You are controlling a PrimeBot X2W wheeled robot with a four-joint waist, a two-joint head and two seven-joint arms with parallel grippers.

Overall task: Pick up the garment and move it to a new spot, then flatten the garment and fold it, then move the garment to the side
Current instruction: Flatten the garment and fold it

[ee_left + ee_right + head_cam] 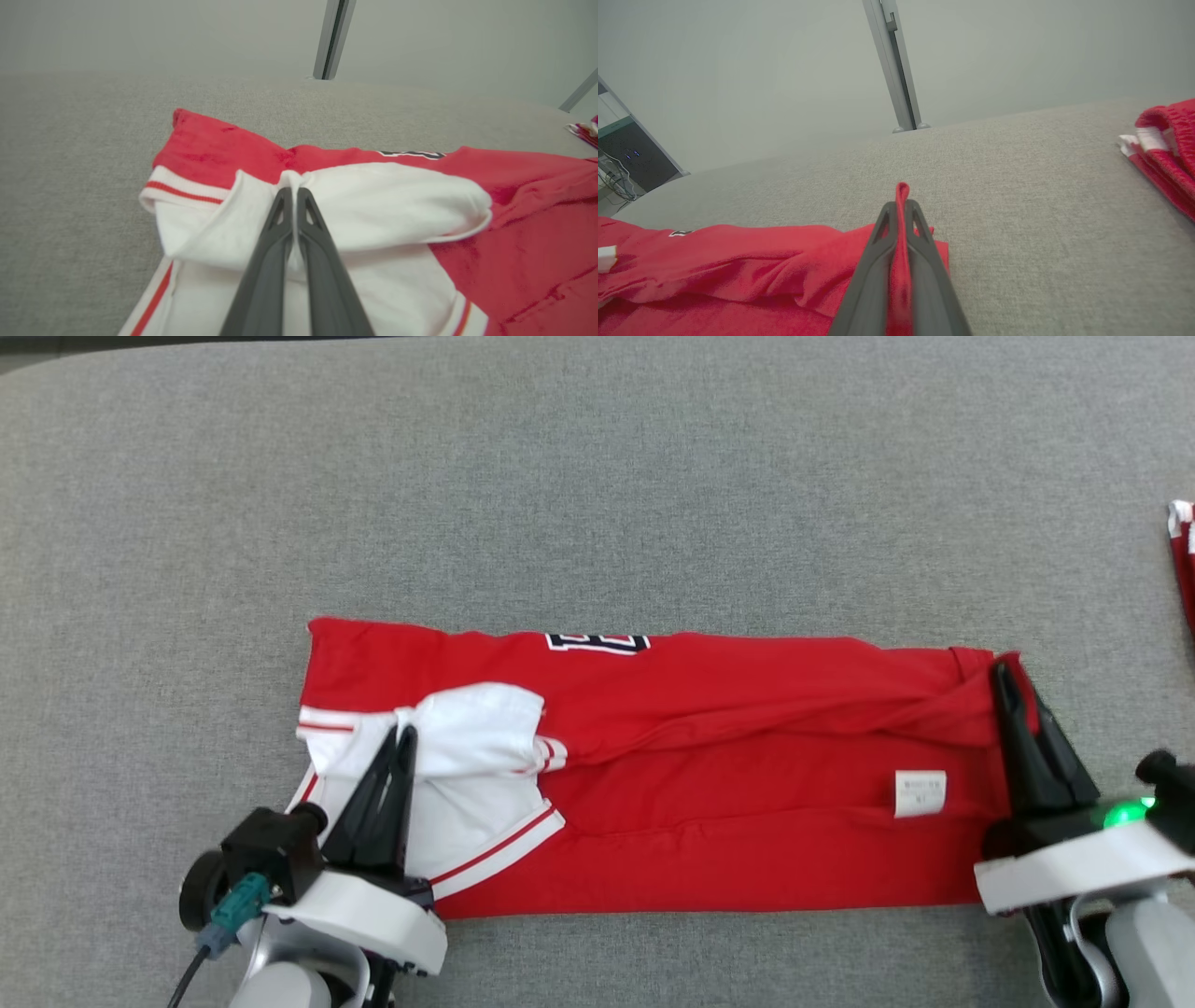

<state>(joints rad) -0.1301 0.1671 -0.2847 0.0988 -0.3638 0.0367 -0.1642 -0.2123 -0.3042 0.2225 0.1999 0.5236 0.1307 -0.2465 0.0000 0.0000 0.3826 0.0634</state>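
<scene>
Left hand pinching garment, white label unreadable

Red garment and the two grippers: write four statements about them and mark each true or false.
1. The left gripper is shut on the garment's white sleeve. True.
2. The right gripper hangs open, holding nothing. False: it is shut on the garment's red edge.
3. A white label shows near the garment's right end. True.
4. A second red cloth lies left of the garment. False: it lies to the right.
</scene>
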